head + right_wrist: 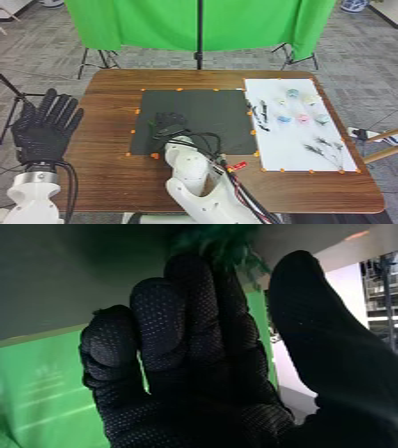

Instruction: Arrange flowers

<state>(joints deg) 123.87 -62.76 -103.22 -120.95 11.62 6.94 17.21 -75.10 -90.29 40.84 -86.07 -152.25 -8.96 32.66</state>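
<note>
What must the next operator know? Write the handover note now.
Left hand: open, off the table's left side.
Right hand: mostly closed, over the dark mat; green foliage is near its fingertips, contact unclear.
Things: pastel flowers and thin sprigs lie on the white sheet at right, dark greenery along its left edge.
Done: no finished arrangement visible.
Left: probably settle the foliage, then bring the flowers and sprigs over to the mat.

Red tag (237,166): by the right arm's cables, any lettering too small to read
White sheet (284,132): nothing readable
Dark mat (213,107): nothing readable
Green cloth (142,25): nothing readable
</note>
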